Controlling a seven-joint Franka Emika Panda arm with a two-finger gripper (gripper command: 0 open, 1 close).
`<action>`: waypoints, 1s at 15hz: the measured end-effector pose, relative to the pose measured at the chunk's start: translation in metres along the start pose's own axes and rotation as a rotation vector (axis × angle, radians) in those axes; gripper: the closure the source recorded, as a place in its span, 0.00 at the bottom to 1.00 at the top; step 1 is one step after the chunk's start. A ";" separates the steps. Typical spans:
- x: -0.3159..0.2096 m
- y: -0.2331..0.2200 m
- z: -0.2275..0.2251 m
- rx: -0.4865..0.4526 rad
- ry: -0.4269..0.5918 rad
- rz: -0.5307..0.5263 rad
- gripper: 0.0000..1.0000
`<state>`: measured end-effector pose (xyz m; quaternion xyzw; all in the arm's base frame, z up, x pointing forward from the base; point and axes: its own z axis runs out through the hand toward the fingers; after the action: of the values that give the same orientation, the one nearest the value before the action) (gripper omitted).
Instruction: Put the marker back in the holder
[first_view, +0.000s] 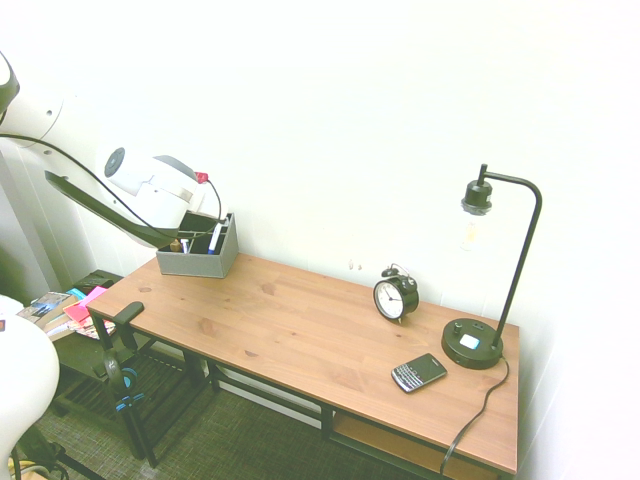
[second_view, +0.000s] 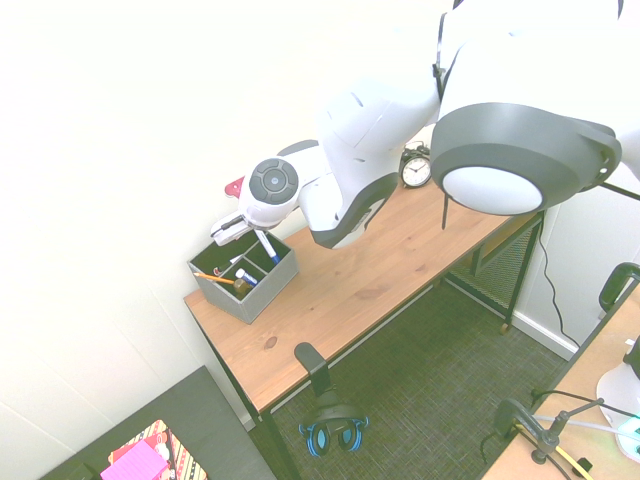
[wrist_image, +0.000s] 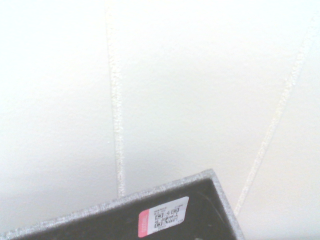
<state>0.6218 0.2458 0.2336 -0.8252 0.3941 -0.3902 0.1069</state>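
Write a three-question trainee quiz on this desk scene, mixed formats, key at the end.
1. Multiple choice: what sits in the grey holder?
A) the phone
B) an orange pencil
C) the pink paper
2. True or false: the alarm clock stands between the holder and the lamp along the desk.
3. Fill in: a pair of black-and-blue ____ hangs below the desk's edge.

Key: 1 B; 2 true; 3 headphones

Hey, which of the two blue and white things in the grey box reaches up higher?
The marker, its long white barrel slanting up, blue end down. The shorter one sits lower, beside something brown.
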 end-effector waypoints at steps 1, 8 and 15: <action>-0.001 0.000 0.000 -0.001 -0.002 -0.001 0.00; 0.034 -0.039 -0.073 -0.211 -0.129 0.000 0.00; 0.149 0.044 -0.101 -0.422 -0.446 -0.071 0.00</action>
<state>0.5805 0.1205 0.3633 -0.9077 0.4043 -0.1124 0.0035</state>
